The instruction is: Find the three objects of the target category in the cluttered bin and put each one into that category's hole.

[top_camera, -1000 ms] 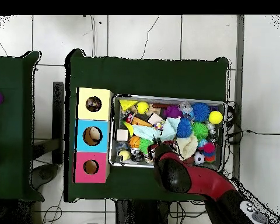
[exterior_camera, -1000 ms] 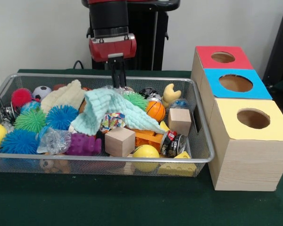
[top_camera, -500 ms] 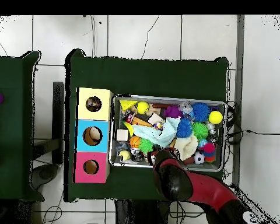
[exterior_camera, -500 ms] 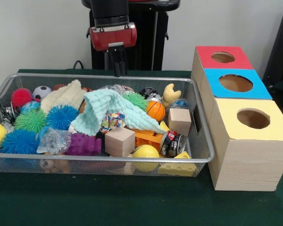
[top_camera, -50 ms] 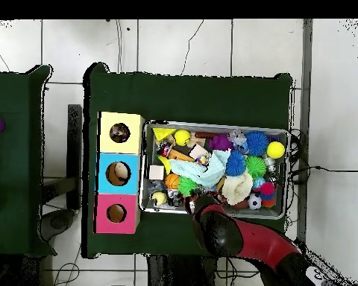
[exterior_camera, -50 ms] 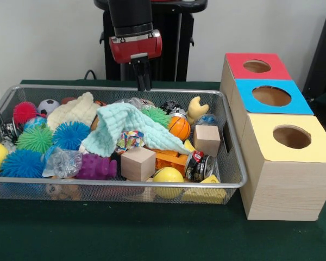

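- A robotics lab or test room: a green-clothed counter (exterior_camera, -50 ms: 125,234) on a white tiled floor (top_camera, -50 ms: 212,45).
- Cables (top_camera, -50 ms: 189,37) trail across the tiles.
- A red and black robot arm (top_camera, -50 ms: 242,238) stands beside a bare pale wall (exterior_camera, -50 ms: 43,38).

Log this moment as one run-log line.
gripper: shut, empty, above bin far rim | mint cloth: on toy pile | three holes: none blocked
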Controlling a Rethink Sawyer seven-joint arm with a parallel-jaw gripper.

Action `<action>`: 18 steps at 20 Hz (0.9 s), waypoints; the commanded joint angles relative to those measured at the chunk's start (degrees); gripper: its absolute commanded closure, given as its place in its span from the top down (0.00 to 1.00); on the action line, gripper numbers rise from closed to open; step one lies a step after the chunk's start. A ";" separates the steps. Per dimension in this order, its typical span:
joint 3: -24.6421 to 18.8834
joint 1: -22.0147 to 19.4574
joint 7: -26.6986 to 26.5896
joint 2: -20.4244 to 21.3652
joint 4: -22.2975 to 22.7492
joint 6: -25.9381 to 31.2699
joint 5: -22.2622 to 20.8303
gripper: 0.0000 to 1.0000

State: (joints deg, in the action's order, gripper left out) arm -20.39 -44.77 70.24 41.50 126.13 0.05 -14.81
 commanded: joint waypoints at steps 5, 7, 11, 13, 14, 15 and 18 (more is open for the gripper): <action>-2.74 -0.49 13.10 -3.70 -2.38 -6.01 0.39 1.00; -1.82 0.23 13.17 -3.70 -2.59 -6.46 0.53 1.00; -2.18 -0.21 13.73 -4.22 -2.45 -6.24 1.54 1.00; -1.84 0.09 14.04 -4.14 -2.74 -6.44 2.12 1.00; -1.69 0.52 13.77 -4.14 -3.48 -6.01 2.39 1.00; -1.60 0.80 13.84 -4.13 -3.86 -5.44 2.91 1.00; -0.93 1.88 14.00 -3.98 -5.20 -5.04 3.91 1.00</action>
State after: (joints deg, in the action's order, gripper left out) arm -20.38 -44.36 70.24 38.68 126.12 -3.19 -14.68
